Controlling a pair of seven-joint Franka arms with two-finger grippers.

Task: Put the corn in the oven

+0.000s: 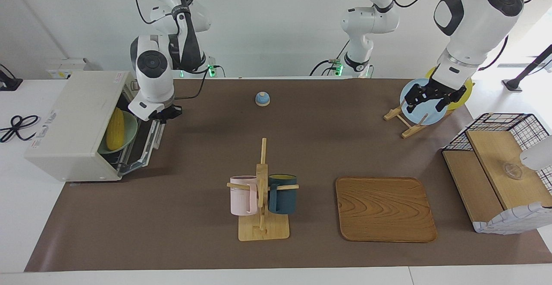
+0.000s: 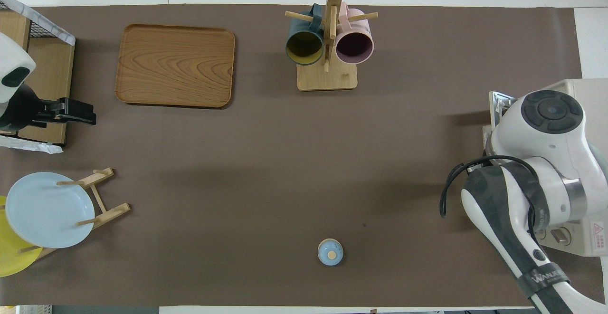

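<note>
**Corn sits in the oven, door half up**

The corn (image 1: pixel 115 129) lies on a green plate (image 1: pixel 129 135) inside the oven (image 1: pixel 75 123). The oven stands at the right arm's end of the table. Its door (image 1: pixel 146 143) is part way up, tilted, not fully shut.

The right gripper (image 1: pixel 166 114) is at the top edge of the door, right by the handle. Its fingers are closed tight together. It holds no corn. I cannot tell if it is touching the door. The corn is just beside this gripper, inside the oven, with the door between them. From above, the right arm covers the door and the corn.

The left gripper (image 1: pixel 429 98) waits near the blue plate (image 1: pixel 420 112) on a wooden rack, at the left arm's end of the table. Its fingers are wide apart and hold nothing.

Two mugs hang on a wooden stand (image 1: pixel 262 198) in the middle of the table. A wooden tray (image 1: pixel 384 209) lies beside it. A small blue bell (image 1: pixel 262 98) sits nearer to the robots.
</note>
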